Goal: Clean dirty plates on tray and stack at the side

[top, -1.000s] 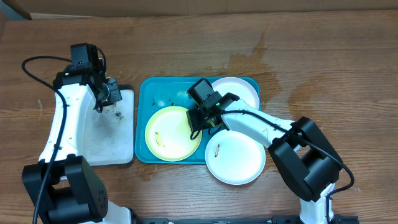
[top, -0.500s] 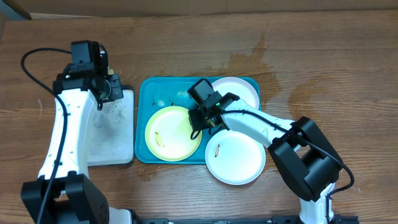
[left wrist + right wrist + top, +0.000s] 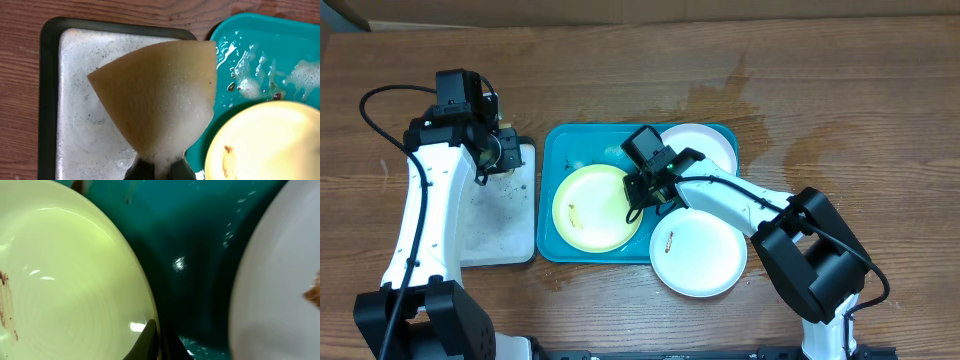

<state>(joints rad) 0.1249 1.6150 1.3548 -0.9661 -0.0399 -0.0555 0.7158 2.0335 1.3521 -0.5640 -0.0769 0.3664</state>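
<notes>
We are holding the yellow plate [image 3: 588, 210] by its rim in the right pincer [image 3: 638, 196]; left pincer [image 3: 500, 153] clamping the sponge [image 3: 160, 95], wiping should be gentle.

One pale yellow plate [image 3: 598, 207] and two white plates [image 3: 700, 147] [image 3: 700, 252] make three plates in all. One teal tray [image 3: 555, 150] and one black-rimmed white tray [image 3: 505, 225] make two trays, and there is one sponge [image 3: 160, 100]. Two robot arms [image 3: 420, 215] [image 3: 730, 200] share one desk [image 3: 840, 100].
</notes>
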